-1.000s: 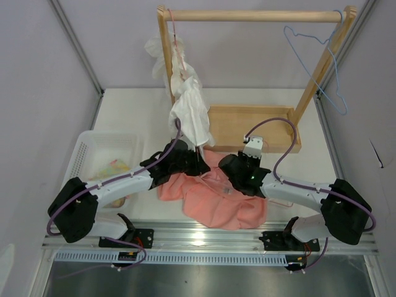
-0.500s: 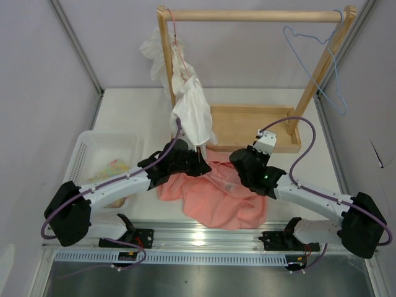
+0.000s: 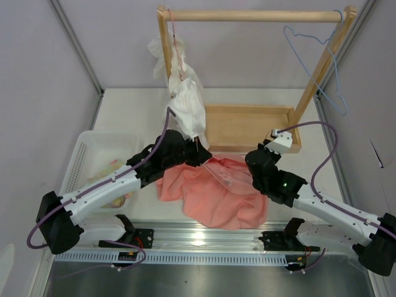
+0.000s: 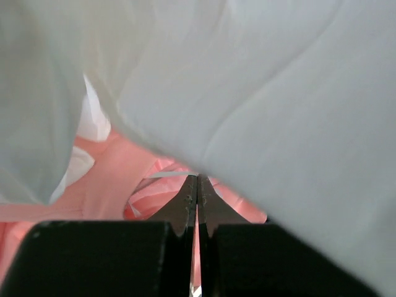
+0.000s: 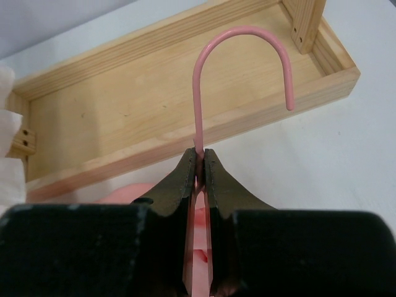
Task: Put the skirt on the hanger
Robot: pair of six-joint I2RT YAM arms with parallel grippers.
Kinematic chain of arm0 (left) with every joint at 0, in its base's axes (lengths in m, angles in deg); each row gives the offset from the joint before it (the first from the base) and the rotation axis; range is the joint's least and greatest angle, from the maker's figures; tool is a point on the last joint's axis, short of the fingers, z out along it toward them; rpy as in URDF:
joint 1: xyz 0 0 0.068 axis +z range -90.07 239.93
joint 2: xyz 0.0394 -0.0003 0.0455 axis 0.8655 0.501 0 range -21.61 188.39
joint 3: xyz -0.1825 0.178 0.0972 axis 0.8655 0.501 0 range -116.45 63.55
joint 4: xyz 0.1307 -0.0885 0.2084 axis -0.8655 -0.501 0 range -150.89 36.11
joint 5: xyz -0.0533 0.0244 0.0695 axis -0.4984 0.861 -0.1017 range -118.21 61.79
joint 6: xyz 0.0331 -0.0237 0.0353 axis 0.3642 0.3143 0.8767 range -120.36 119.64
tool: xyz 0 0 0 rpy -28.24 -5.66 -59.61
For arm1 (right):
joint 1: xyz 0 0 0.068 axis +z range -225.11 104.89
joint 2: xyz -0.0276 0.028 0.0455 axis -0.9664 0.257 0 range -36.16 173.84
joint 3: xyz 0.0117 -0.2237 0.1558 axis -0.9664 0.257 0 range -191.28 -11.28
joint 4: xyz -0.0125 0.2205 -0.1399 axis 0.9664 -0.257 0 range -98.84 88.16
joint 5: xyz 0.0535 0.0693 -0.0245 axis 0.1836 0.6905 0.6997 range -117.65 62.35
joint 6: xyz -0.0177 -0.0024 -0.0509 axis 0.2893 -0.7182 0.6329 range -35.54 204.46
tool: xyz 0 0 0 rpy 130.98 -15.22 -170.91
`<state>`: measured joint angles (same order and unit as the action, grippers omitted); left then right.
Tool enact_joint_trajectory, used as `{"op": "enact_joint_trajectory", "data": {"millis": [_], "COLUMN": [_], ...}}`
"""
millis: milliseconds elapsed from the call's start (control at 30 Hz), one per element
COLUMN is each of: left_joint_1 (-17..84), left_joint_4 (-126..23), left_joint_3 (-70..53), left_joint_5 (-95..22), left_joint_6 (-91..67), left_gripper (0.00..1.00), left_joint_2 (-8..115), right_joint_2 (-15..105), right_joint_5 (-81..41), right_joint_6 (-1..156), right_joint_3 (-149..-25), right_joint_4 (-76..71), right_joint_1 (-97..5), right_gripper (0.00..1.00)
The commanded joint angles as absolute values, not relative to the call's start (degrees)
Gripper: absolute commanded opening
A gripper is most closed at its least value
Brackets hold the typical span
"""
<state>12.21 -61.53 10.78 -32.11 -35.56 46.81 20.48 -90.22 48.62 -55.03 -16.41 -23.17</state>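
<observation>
Held up at its top edge by the left hand, the rest lying on the bench [image 3: 124,117], the skirt [image 3: 210,198] looks light and limp (it should sag wherever unsupported), so its waistband edge seems the best hold. The right hand [image 5: 199,154] pinches the hanger [image 5: 242,30] by its thin, stiff neck; the left hand [image 4: 197,182] is pressed together under the white garment [image 4: 278,93].

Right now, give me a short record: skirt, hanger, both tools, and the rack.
skirt: salmon pink, top edge lifted at the left tool's tips, lower part on the table
hanger: pink wire, neck pinched by the right tool, hook over the wooden tray
left tool: shut, at the skirt under the white garment
rack: white garment hanging left, blue hanger right
</observation>
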Motion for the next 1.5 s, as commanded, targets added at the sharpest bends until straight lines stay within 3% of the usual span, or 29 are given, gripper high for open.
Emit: {"op": "enact_joint_trajectory", "data": {"millis": [0,367,900,1467], "left_joint_1": [11.2,9.8,5.4,-1.0], "left_joint_4": [-64.9,-73.7,-74.7,-82.0], "left_joint_3": [4.6,-3.3,-8.3,-27.8], "left_joint_5": [-28.7,-22.3,-28.5,-18.9], "left_joint_6": [-33.3,-30.1,-25.1,-24.4], "left_gripper": [0.00,0.00,0.00,0.00], "left_joint_2": [44.1,45.0,50.9,49.9], "right_joint_2": [17.9,11.8,13.6,10.8], "right_joint_5": [-92.0,-92.2,-89.8,-85.0], "right_joint_6": [48.6,51.8,55.6,60.7], "right_joint_3": [-57.4,-61.5,-65.4,-80.8], "right_joint_4": [-14.1,-15.0,-9.8,-14.1], "right_joint_1": [-22.2,-21.8,-23.0,-24.6], "right_gripper": [0.00,0.00,0.00,0.00]}}
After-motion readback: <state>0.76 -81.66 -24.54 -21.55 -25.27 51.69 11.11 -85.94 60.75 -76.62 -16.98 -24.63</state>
